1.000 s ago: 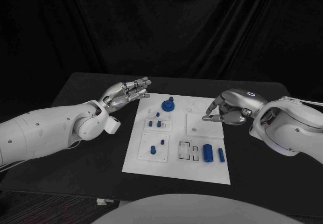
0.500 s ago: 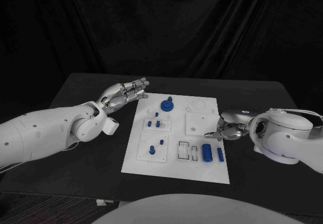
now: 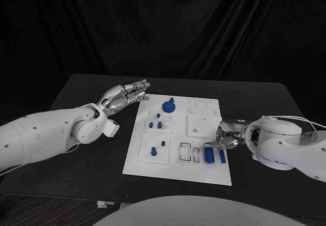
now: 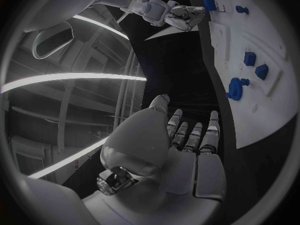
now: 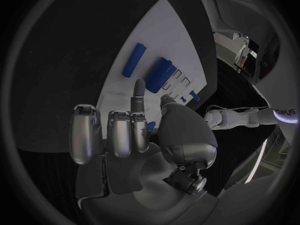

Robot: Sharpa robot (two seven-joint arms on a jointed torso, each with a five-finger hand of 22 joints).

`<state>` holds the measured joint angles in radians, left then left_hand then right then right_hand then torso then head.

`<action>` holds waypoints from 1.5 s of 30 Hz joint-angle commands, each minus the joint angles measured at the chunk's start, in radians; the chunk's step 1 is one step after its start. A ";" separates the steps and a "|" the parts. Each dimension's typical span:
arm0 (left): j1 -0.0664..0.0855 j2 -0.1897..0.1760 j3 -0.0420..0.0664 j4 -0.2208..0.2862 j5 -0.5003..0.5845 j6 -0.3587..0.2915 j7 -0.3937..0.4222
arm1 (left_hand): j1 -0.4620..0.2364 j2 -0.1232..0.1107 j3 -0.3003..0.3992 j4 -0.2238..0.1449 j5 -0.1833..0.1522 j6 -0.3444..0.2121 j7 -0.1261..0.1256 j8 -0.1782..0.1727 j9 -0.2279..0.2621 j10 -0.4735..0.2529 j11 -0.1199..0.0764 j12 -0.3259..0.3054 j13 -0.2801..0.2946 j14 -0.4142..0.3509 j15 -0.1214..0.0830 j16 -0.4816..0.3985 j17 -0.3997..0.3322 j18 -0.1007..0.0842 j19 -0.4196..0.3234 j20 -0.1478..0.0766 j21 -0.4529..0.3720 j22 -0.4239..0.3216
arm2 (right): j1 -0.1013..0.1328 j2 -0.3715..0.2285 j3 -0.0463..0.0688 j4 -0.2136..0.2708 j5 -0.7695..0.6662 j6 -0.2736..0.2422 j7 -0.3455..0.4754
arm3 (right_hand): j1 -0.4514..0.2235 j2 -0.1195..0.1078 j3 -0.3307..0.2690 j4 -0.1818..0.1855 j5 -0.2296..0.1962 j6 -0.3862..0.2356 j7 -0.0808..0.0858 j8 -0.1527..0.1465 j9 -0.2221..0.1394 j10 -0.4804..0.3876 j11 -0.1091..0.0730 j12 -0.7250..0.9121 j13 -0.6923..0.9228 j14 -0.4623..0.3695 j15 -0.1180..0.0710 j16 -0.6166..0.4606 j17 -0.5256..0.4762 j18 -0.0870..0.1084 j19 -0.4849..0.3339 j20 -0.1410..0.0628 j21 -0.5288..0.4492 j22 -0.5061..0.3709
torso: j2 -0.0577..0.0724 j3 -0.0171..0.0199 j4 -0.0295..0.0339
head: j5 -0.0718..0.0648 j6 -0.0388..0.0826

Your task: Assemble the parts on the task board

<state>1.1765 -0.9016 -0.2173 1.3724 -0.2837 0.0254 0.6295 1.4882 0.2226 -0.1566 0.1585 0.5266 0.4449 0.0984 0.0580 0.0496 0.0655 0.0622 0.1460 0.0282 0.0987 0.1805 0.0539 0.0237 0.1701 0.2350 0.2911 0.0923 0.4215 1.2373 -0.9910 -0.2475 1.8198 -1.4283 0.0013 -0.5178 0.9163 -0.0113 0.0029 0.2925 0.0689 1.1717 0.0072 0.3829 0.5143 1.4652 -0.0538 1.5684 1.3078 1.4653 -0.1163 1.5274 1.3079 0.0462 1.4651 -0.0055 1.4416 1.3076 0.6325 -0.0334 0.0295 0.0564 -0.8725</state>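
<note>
The table (image 3: 88, 155) is plain black. The board (image 3: 178, 168) on it is white, and its parts (image 3: 209, 154) are blue, without markings. Both arms are white. The left hand (image 3: 126, 96) and right hand (image 3: 227, 139) are shiny silver.

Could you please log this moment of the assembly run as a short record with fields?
surface: black table
task board: white plate lying flat mid-table
parts: blue pieces on the board, among them a round knobbed piece at the far end and two blue cylinders lying side by side near the right edge
left hand: beside the board's far left corner, fingers apart, holding nothing
right hand: low over the board's right edge, right by the cylinders; whether it touches them cannot be told
</note>
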 commanded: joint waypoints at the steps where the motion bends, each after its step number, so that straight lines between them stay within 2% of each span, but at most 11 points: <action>1: -0.002 0.001 0.001 0.002 0.007 0.006 0.014 | 0.008 0.006 0.002 -0.001 0.007 0.004 -0.003 0.005 0.001 0.001 0.003 0.005 0.001 -0.001 -0.002 0.005 0.001 -0.005 0.004 0.000 0.002 -0.001 | -0.006 0.007 0.000 -0.002 -0.005 0.015 -0.043 | 0.002 -0.013 0.007 -0.001 -0.003 -0.007 0.001 -0.009 0.003 0.106 0.000 0.002 0.263 0.095 -0.006 -0.001 0.204 -0.020 0.064 -0.004 0.005 0.230 | 0.000 0.0002 0.0016 | -0.003 0.000; 10: -0.006 0.001 0.001 0.002 0.007 0.009 0.012 | 0.008 0.006 0.003 -0.002 0.007 0.003 -0.003 0.005 0.001 0.001 0.004 0.005 0.001 -0.001 -0.002 0.005 0.001 -0.005 0.005 0.001 0.002 0.000 | -0.027 0.026 0.000 -0.013 -0.005 0.019 -0.048 | 0.005 -0.028 0.016 0.000 -0.008 -0.021 0.006 -0.024 0.011 0.106 0.003 0.002 0.263 0.094 -0.006 -0.005 0.198 -0.017 0.058 -0.003 -0.006 0.226 | 0.001 0.0003 0.0016 | -0.003 0.000; 16: -0.009 0.001 0.001 0.002 0.007 0.011 0.009 | 0.008 0.006 0.003 -0.002 0.007 0.003 -0.003 0.005 0.001 0.001 0.004 0.005 0.001 -0.001 -0.002 0.005 0.001 -0.005 0.005 0.001 0.002 0.000 | -0.034 0.035 0.000 -0.017 -0.005 0.003 -0.043 | -0.009 -0.060 0.027 0.002 -0.014 -0.045 0.014 -0.049 0.018 0.106 0.010 0.002 0.263 0.093 -0.001 -0.007 0.195 -0.017 0.055 0.000 -0.007 0.225 | 0.001 -0.0003 0.0006 | -0.001 0.000; 22: -0.010 0.001 0.001 0.002 0.007 0.012 0.007 | 0.008 0.006 0.003 -0.003 0.007 0.004 -0.003 0.005 0.001 0.001 0.004 0.004 0.001 -0.001 -0.002 0.005 0.001 -0.005 0.005 0.001 0.002 -0.001 | -0.036 0.046 0.000 -0.023 -0.005 0.002 -0.040 | 0.040 -0.079 0.051 -0.001 -0.008 -0.061 0.020 -0.069 0.025 0.106 0.015 0.002 0.263 0.093 0.004 -0.005 0.195 -0.017 0.053 0.005 -0.004 0.224 | 0.000 -0.0002 0.0011 | -0.003 0.000; 25: -0.011 0.001 0.001 0.002 0.007 0.012 0.006 | 0.008 0.006 0.003 -0.003 0.007 0.004 -0.003 0.005 0.001 0.001 0.004 0.004 0.001 -0.001 -0.002 0.005 0.001 -0.005 0.005 0.001 0.002 -0.001 | -0.037 0.051 0.000 -0.027 -0.005 0.010 -0.039 | 0.087 -0.081 0.064 -0.004 0.025 -0.067 0.022 -0.080 0.032 0.106 0.017 0.002 0.263 0.092 0.007 -0.007 0.193 -0.016 0.051 0.008 -0.005 0.224 | 0.000 0.0003 0.0018 | -0.004 0.000; 27: -0.011 0.002 0.001 0.002 0.007 0.013 0.006 | 0.008 0.006 0.003 -0.003 0.007 0.004 -0.003 0.005 0.001 0.001 0.004 0.004 0.001 -0.001 -0.002 0.005 0.001 -0.005 0.005 0.001 0.002 -0.001 | -0.037 0.054 0.000 -0.030 -0.005 0.015 -0.037 | 0.147 -0.085 0.075 -0.023 0.095 -0.073 0.023 -0.088 0.039 0.106 0.017 0.002 0.263 0.092 0.009 -0.009 0.189 -0.015 0.048 0.011 -0.010 0.222 | 0.000 0.0003 0.0026 | -0.005 0.000; 31: -0.012 0.002 0.001 0.001 0.007 0.013 0.006 | 0.008 0.006 0.004 -0.003 0.007 0.004 -0.003 0.005 0.001 0.001 0.004 0.004 0.001 -0.001 -0.002 0.005 0.001 -0.005 0.005 0.001 0.002 -0.001 | -0.040 0.059 0.000 -0.034 -0.005 0.023 -0.035 | 0.222 -0.087 0.090 -0.056 0.186 -0.082 0.023 -0.094 0.050 0.106 0.016 0.002 0.263 0.091 0.011 -0.011 0.185 -0.013 0.045 0.013 -0.014 0.220 | 0.000 -0.0005 0.0027 | -0.004 0.000; 33: -0.012 0.002 0.001 0.001 0.007 0.013 0.006 | 0.008 0.006 0.004 -0.003 0.007 0.004 -0.003 0.005 0.001 0.001 0.004 0.004 0.001 -0.001 -0.002 0.005 0.001 -0.006 0.006 0.001 0.002 -0.001 | -0.041 0.060 0.000 -0.036 -0.005 0.029 -0.035 | 0.234 -0.087 0.092 -0.062 0.208 -0.083 0.023 -0.095 0.052 0.106 0.016 0.002 0.263 0.090 0.011 -0.012 0.183 -0.011 0.041 0.013 -0.022 0.217 | 0.000 -0.0010 0.0019 | -0.003 0.000; 34: -0.012 0.002 0.001 0.001 0.007 0.013 0.006 | 0.008 0.006 0.004 -0.003 0.007 0.004 -0.003 0.005 0.001 0.001 0.004 0.004 0.001 -0.001 -0.002 0.005 0.001 -0.006 0.006 0.001 0.002 -0.001 | -0.041 0.061 0.000 -0.037 -0.005 0.032 -0.036 | 0.266 -0.088 0.101 -0.084 0.256 -0.092 0.023 -0.100 0.055 0.106 0.015 0.002 0.263 0.089 0.013 -0.015 0.178 -0.010 0.039 0.014 -0.028 0.216 | 0.000 -0.0013 0.0022 | -0.003 0.000; 42: -0.013 0.002 0.001 0.001 0.007 0.014 0.006 | 0.008 0.006 0.004 -0.003 0.007 0.004 -0.003 0.005 0.001 0.001 0.004 0.004 0.001 -0.001 -0.002 0.005 0.001 -0.006 0.006 0.001 0.002 -0.001 | -0.042 0.065 0.000 -0.038 -0.004 0.015 -0.036 | 0.327 -0.074 0.124 -0.133 0.362 -0.116 0.026 -0.097 0.079 0.106 0.017 0.002 0.263 0.088 0.018 -0.018 0.172 -0.008 0.036 0.018 -0.034 0.214 | 0.001 -0.0004 0.0024 | -0.004 0.000; 45: -0.014 0.002 0.001 0.001 0.007 0.014 0.006 | 0.008 0.006 0.004 -0.003 0.007 0.004 -0.003 0.005 0.001 0.001 0.004 0.004 0.001 -0.001 -0.002 0.005 0.001 -0.006 0.006 0.001 0.002 -0.001 | -0.042 0.066 0.000 -0.034 0.013 -0.028 -0.036 | 0.338 -0.066 0.145 -0.150 0.481 -0.113 0.020 -0.084 0.097 0.106 0.011 0.002 0.263 0.089 0.013 -0.016 0.174 -0.010 0.038 0.016 -0.028 0.215 | 0.000 0.0000 0.0028 | -0.006 0.000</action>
<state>1.1645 -0.9010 -0.2171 1.3714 -0.2836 0.0288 0.6245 1.4922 0.2266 -0.1567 0.1586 0.5304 0.4449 0.0984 0.0579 0.0494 0.0656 0.0622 0.1460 0.0282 0.0987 0.1805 0.0539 0.0237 0.1702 0.2350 0.2911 0.0923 0.4217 1.2027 -0.9254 -0.2427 1.7853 -1.4272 0.0013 -0.5397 1.1890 -0.1329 0.0775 0.2116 0.5235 1.0569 0.0359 0.2916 0.6036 1.4630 -0.0372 1.5683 1.3074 1.4675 -0.1024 1.5147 1.3076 0.0465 1.4665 0.0077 1.4115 1.3073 0.6329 -0.0341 0.0319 0.0525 -0.8725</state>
